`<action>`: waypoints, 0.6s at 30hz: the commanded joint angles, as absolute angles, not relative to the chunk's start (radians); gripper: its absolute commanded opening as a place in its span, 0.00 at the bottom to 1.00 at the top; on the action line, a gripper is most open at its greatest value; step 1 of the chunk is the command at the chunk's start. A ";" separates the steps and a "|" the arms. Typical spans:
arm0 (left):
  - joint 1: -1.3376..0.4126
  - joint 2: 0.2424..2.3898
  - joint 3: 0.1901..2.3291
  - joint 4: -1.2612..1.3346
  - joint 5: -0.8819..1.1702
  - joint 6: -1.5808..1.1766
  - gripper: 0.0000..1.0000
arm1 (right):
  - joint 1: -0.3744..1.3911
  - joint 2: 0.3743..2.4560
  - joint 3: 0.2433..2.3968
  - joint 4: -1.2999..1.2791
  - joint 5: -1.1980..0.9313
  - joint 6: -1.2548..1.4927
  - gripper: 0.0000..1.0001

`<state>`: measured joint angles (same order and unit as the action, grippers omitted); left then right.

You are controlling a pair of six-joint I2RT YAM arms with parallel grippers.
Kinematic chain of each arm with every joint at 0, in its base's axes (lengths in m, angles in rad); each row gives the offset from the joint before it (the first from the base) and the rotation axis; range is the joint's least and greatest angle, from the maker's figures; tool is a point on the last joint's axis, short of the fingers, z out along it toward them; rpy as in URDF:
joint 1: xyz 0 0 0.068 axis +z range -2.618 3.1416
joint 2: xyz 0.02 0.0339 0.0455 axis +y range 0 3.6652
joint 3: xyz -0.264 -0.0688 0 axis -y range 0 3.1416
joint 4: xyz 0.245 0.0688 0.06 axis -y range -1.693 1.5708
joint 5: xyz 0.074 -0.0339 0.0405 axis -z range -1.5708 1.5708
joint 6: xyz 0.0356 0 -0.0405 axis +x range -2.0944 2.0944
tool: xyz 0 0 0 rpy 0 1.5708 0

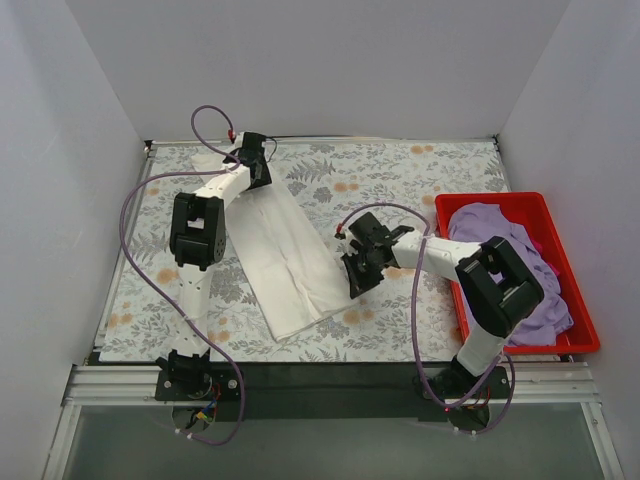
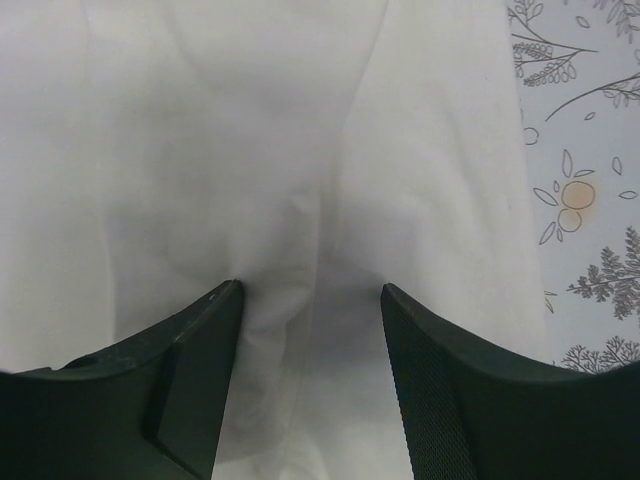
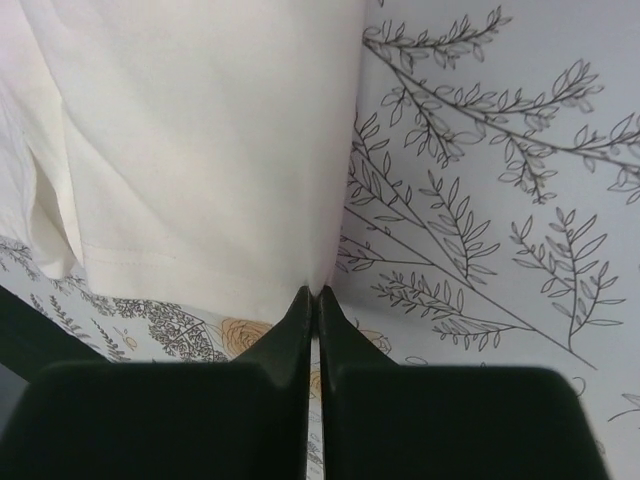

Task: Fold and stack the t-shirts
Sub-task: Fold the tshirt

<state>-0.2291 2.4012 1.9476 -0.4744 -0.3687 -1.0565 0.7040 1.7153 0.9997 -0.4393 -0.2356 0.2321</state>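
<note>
The white t-shirt lies as a long folded strip, slanting from the far left toward the near middle of the table. My left gripper is at its far end. In the left wrist view the gripper is open, its tips pressed down on the white t-shirt with a soft ridge of cloth between them. My right gripper is at the strip's near right corner. In the right wrist view the gripper is shut on the hem corner of the white t-shirt. The purple t-shirt lies crumpled in the bin.
A red plastic bin stands at the right side of the table, next to my right arm. The floral tablecloth covers the table top. White walls close in the left, far and right sides.
</note>
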 commanded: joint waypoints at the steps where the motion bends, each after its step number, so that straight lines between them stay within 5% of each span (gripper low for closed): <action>1: -0.241 2.411 1.934 -0.439 -0.227 -1.031 0.54 | 0.732 1.672 0.922 -0.472 -0.236 0.290 0.01; 6: -0.281 2.430 1.956 -0.416 -0.157 -1.008 0.56 | 0.744 1.634 0.874 -0.460 -0.215 0.331 0.01; 11: -0.295 2.387 1.956 -0.408 -0.153 -1.032 0.68 | 0.749 1.609 0.896 -0.460 -0.201 0.353 0.04; 18: -0.295 2.151 1.826 -0.478 -0.224 -1.129 0.79 | 0.749 1.552 0.922 -0.469 -0.131 0.348 0.29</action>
